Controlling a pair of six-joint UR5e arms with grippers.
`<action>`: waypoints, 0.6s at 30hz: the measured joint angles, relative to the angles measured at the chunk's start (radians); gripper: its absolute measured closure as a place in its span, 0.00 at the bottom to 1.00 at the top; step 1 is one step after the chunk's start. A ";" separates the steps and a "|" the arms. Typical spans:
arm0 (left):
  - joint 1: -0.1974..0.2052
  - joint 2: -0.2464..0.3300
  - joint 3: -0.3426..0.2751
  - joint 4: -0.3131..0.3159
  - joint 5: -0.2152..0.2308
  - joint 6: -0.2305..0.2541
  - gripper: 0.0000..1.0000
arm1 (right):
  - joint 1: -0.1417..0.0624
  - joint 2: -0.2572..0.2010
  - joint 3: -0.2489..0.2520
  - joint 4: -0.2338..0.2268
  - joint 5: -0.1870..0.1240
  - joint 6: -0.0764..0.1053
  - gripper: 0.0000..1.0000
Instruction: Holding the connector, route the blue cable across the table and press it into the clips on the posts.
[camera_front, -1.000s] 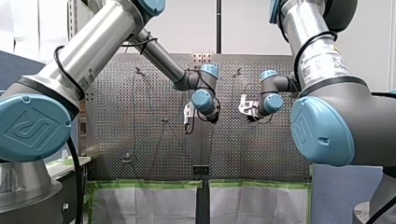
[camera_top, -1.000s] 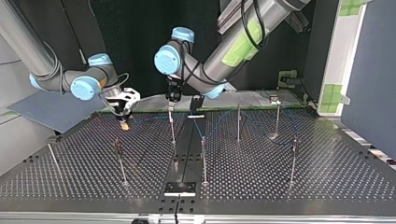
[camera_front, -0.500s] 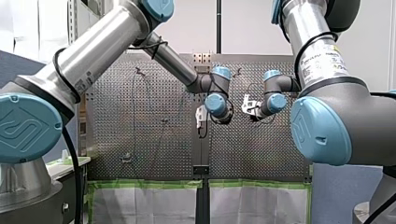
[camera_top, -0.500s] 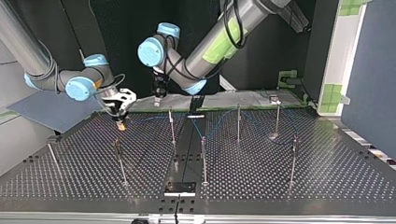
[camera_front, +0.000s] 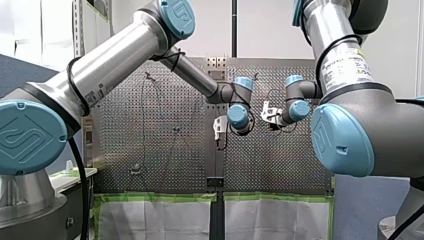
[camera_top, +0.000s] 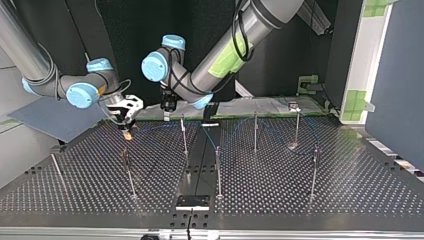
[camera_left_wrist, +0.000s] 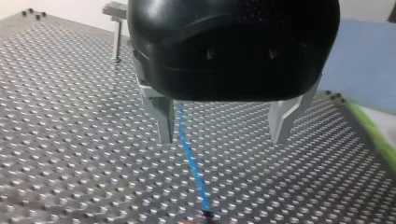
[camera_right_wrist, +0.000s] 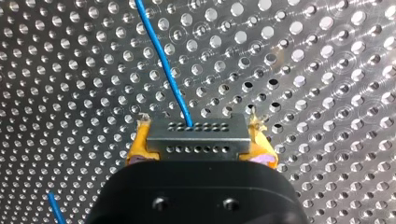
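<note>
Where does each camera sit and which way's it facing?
Front: behind my shoulders, looking over the perforated metal table; my left arm and right arm show.
Top: across the table, facing both arms, sides crossed.
Left wrist: along my open left gripper, above the thin blue cable.
Right wrist: along my right gripper, shut on the grey metal connector.
Both wrist views share the cable.

Front camera looks over the perforated metal tabletop (camera_front: 280, 165) from behind; top camera faces back across it. Both wrist cameras sit close above it.
</note>
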 joint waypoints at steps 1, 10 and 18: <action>-0.001 -0.001 0.009 0.002 -0.002 -0.001 0.00 | -0.001 0.000 0.000 0.000 -0.001 0.000 1.00; -0.001 -0.066 0.104 -0.002 -0.024 -0.022 0.00 | -0.007 -0.001 0.000 0.000 -0.003 -0.003 1.00; 0.008 -0.113 0.193 -0.009 -0.040 -0.037 0.00 | -0.008 -0.003 -0.002 0.001 -0.007 -0.004 1.00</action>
